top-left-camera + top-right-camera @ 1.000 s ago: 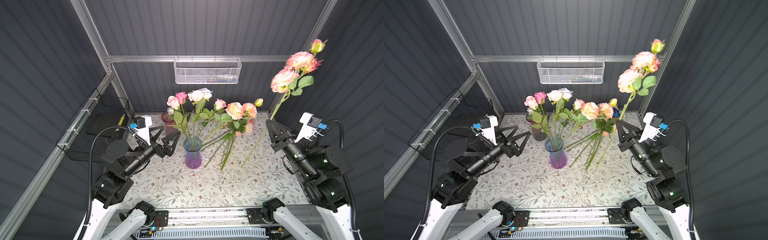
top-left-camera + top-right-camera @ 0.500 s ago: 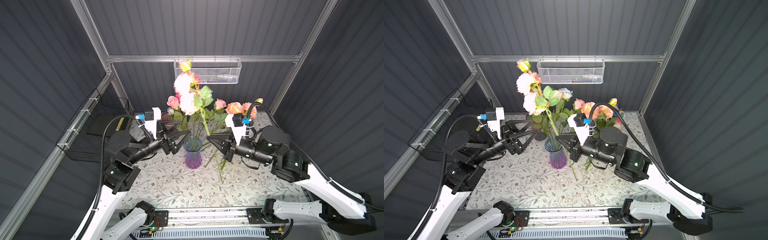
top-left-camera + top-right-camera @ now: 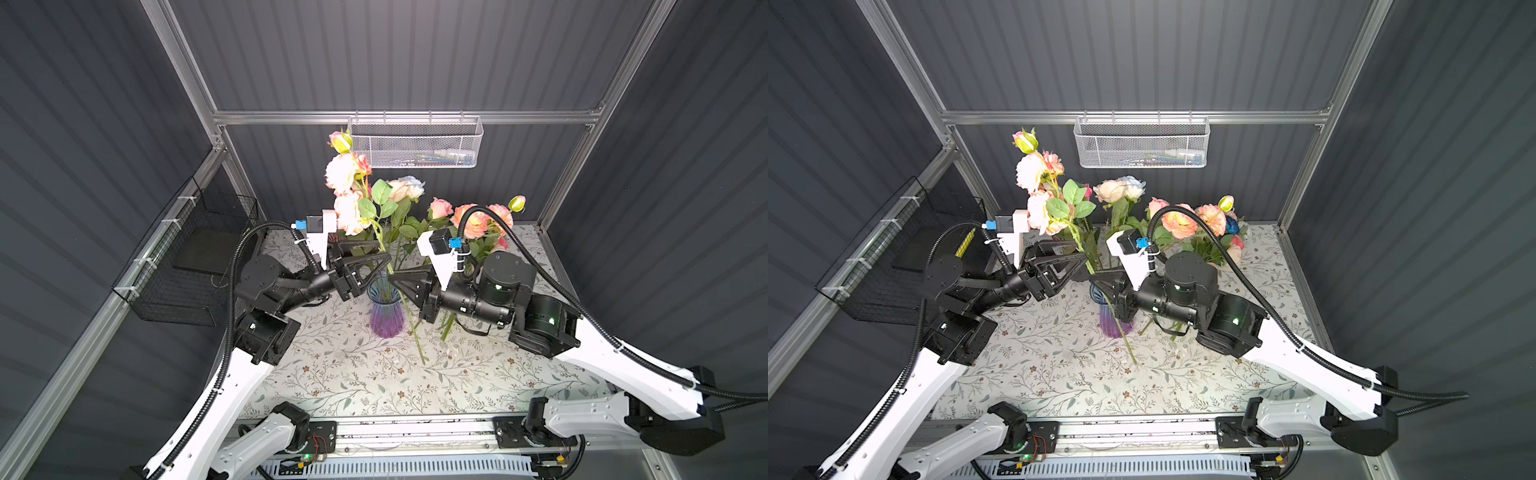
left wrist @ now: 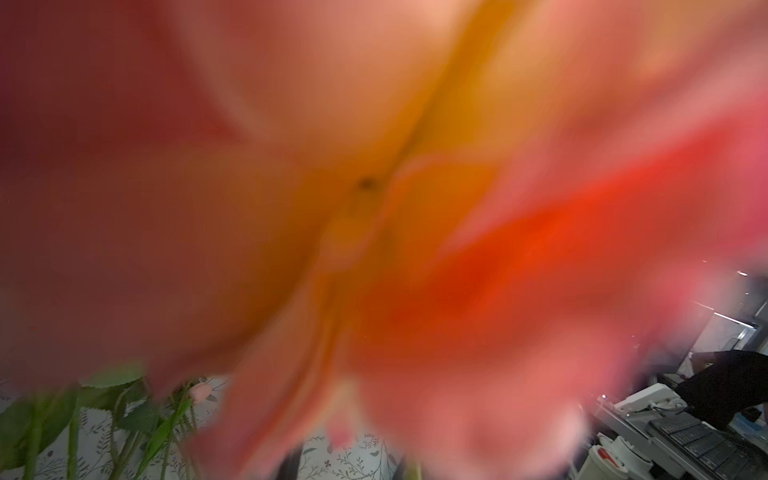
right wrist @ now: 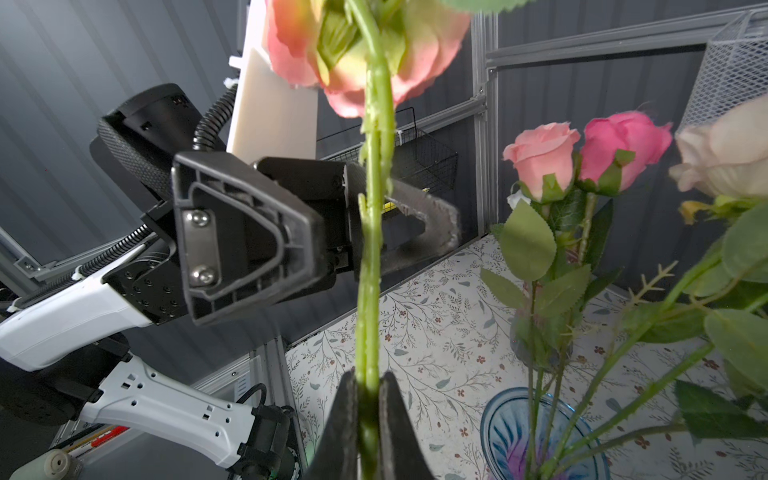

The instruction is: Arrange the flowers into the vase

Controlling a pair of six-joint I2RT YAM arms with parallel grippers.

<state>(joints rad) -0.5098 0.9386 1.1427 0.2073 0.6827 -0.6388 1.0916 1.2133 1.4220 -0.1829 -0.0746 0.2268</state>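
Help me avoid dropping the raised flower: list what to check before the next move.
1. Right claw shut on the long green stem of the peach-pink flower spray: ok.
2. Left claw gripping that stem higher up: not ok; its jaws straddle it, open.
3. Stem's lower end inside the blue-to-purple glass vase: not ok; it hangs outside, beside the vase.
4. Vase upright: ok.
5. Left wrist view usable: not ok; a blurred pink-orange bloom fills it.
6. Lower end clear of the floral-print tabletop: cannot tell.
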